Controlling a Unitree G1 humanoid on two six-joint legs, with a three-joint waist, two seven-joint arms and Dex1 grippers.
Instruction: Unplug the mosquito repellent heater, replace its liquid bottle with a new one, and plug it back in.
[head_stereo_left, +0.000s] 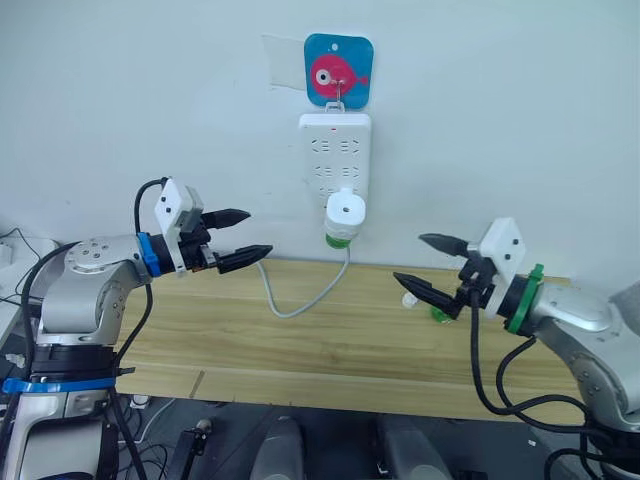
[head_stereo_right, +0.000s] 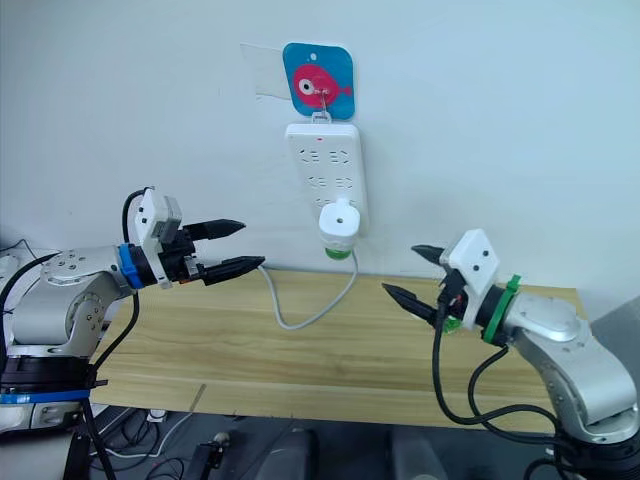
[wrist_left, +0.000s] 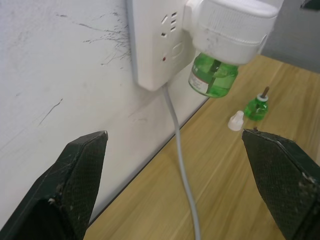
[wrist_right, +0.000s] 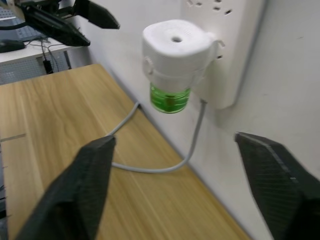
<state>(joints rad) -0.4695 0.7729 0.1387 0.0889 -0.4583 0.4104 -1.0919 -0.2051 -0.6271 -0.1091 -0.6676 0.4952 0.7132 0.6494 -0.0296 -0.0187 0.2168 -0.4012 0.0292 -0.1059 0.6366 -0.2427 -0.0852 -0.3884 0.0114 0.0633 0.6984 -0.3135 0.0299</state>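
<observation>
The white mosquito repellent heater (head_stereo_left: 345, 210) is plugged into the bottom of a white power strip (head_stereo_left: 334, 155) hanging on the wall, and a green liquid bottle (head_stereo_left: 339, 240) is screwed in under it. On the wooden table (head_stereo_left: 330, 350) stands a small green bottle (wrist_left: 256, 106) beside a white cap (wrist_left: 235, 120). My left gripper (head_stereo_left: 238, 237) hovers open to the left of the heater, above the table. To the heater's right, my right gripper (head_stereo_left: 430, 265) is open too and partly hides the small bottle in the eye views.
The strip's grey cord (head_stereo_left: 300, 300) loops down onto the table below the heater. A blue card with a pink fish (head_stereo_left: 338, 70) sits on the wall above the strip. Cables lie on the floor at the left.
</observation>
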